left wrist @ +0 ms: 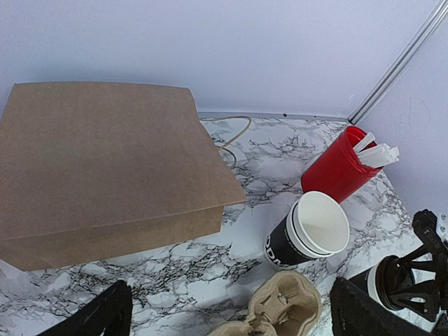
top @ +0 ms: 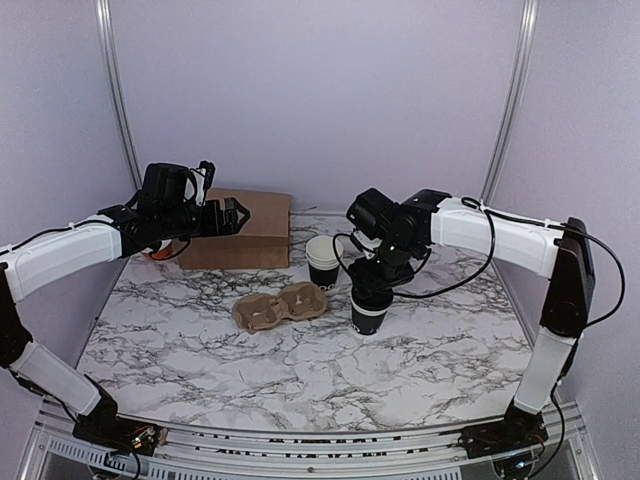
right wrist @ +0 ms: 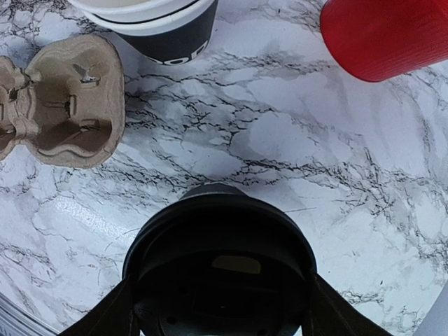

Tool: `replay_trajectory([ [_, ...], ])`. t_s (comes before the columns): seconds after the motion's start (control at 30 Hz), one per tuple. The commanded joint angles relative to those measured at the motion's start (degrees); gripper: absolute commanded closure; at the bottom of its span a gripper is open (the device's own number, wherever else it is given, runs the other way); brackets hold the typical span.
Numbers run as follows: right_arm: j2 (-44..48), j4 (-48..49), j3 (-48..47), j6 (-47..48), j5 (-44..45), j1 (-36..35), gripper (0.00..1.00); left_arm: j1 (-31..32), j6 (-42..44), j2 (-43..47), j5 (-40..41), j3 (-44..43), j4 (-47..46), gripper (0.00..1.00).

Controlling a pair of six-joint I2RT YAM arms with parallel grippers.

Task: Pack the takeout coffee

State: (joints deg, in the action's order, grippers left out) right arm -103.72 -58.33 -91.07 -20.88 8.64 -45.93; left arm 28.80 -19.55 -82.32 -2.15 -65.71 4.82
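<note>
Lidded black coffee cup (top: 371,310) standing on the marble table (top: 300,370) just right of the cardboard cup carrier (top: 280,307), right claw (top: 374,280) pinching it at the lid, left claw (top: 235,215) spread wide, behind the carrier to its left, beside a brown paper bag (top: 250,235)

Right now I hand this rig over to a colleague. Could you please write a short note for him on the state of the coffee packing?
Left gripper: open, empty, in the air in front of the paper bag, which lies flat.
Right gripper: shut on the takeout coffee at its lid, right of the cup carrier. I cannot tell whether the cup is off the table.
Done: the lid is on and the cup is gripped.
Left: the cup carrier is empty. The coffee likely goes into it, then perhaps into the bag.
</note>
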Motion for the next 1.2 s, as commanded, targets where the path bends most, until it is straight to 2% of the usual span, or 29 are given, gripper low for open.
replay_trajectory([
  [0.0,-0.94,-1.09,-1.43,0.54,0.19,-0.55,0.27,0.11,-0.31,-0.47,-0.74,-1.00,0.72,0.01],
  [1.17,-2.37,-1.79,-2.98,1.29,0.67,-0.56,0.27,0.04,-0.10,-0.53,-0.57,-1.08,0.91,0.01],
])
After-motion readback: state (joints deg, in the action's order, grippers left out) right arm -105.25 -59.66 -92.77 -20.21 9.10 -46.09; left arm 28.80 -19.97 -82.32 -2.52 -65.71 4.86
